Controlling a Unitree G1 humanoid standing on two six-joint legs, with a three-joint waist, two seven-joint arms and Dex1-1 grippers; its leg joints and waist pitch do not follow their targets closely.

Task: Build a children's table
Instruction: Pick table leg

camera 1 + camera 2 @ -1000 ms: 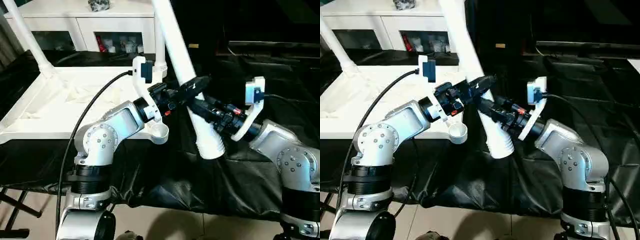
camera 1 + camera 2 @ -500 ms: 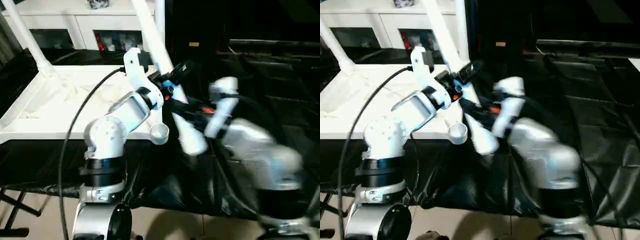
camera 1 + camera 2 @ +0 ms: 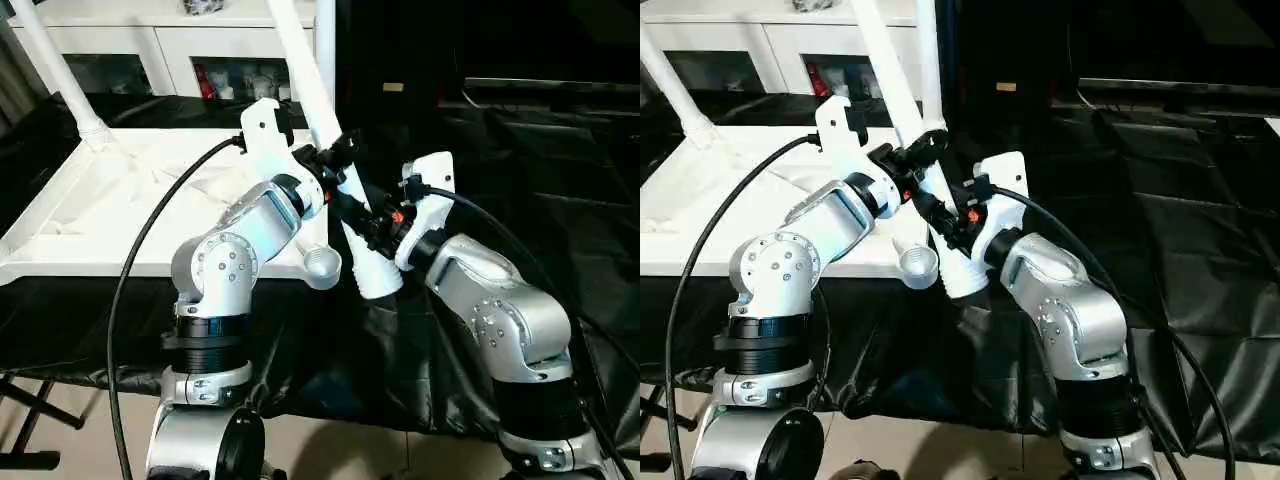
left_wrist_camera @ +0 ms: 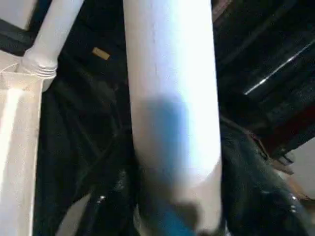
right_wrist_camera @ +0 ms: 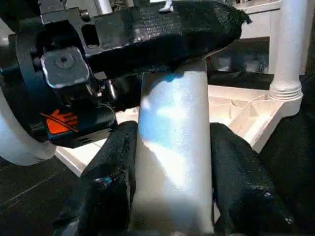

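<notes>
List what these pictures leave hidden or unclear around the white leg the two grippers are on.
- The long white tapered tube leg: its top is cut off by the upper edge in both eye views.
- The white plastic rectangular tabletop: the left forearm covers its near right part, beside the empty round corner socket.
- Right gripper: in the eye views its fingers hide part of the leg below the left gripper.
- Cabinet shelf contents: too small to identify.

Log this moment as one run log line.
stage: leg handling | right gripper: shut on loose leg | left gripper: around same leg | near corner socket: empty
</notes>
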